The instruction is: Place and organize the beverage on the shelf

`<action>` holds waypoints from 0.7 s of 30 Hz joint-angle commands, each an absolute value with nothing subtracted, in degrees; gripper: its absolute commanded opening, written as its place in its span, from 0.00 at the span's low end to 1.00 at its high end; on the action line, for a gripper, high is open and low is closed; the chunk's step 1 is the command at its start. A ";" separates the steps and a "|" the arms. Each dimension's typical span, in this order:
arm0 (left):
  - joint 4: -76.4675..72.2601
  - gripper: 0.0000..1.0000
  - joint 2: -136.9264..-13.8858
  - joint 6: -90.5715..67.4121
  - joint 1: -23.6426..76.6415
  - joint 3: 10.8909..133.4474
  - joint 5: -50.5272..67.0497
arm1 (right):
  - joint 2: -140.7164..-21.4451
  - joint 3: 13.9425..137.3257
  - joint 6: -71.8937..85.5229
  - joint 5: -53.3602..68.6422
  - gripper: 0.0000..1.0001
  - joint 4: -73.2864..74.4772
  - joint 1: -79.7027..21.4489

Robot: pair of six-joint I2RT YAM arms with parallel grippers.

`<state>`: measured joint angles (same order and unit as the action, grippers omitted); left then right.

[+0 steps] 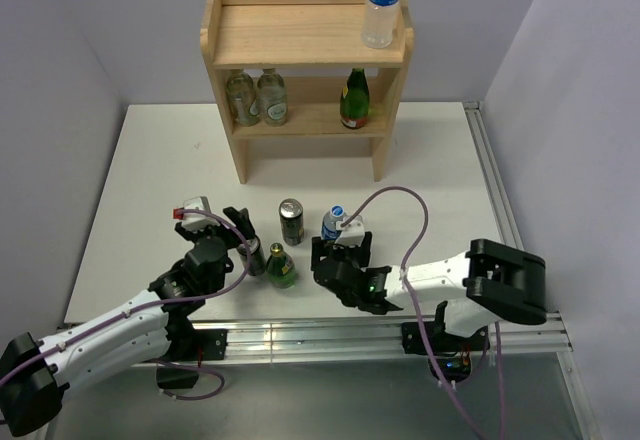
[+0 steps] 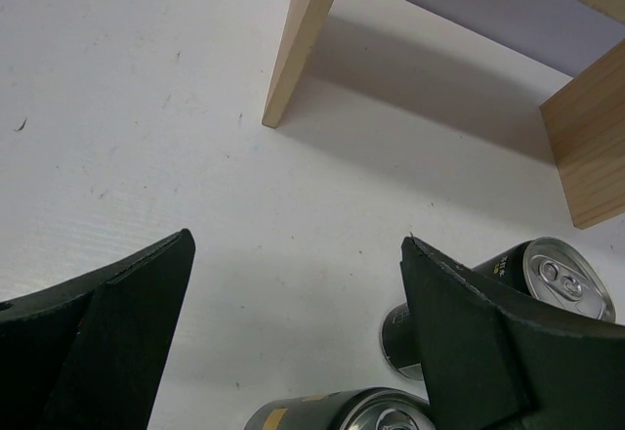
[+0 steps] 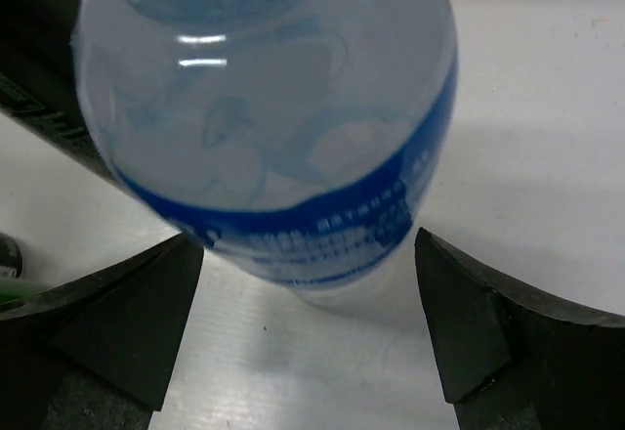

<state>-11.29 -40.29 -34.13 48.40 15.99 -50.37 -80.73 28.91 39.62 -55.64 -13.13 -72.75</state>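
Straddling a water bottle (image 3: 264, 107), the right gripper (image 3: 308, 254) gapes wide; the left gripper (image 2: 298, 244) spreads wide too, holding nothing, near a can (image 2: 552, 279).

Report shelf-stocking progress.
Done: one water bottle tops the shelf; a green bottle and two pale bottles sit on its lower tier. In hand: the right gripper, open, straddles the second water bottle. Remaining: the cans and other green bottle on the table.
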 commanded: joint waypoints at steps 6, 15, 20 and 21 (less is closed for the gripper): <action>-12.39 0.94 -40.69 -34.19 48.16 16.79 -49.83 | -90.52 29.00 33.58 -59.33 0.95 -32.75 -70.14; -12.22 0.94 -42.89 -34.19 48.16 17.67 -49.57 | -100.45 29.00 28.66 -58.71 0.90 -47.89 -63.20; -12.31 0.94 -43.94 -34.01 48.16 18.02 -49.57 | -104.06 30.15 27.25 -57.92 0.69 -51.05 -60.65; -12.39 0.94 -43.95 -34.01 48.16 18.10 -49.57 | -104.67 30.15 26.81 -57.57 0.61 -51.76 -60.30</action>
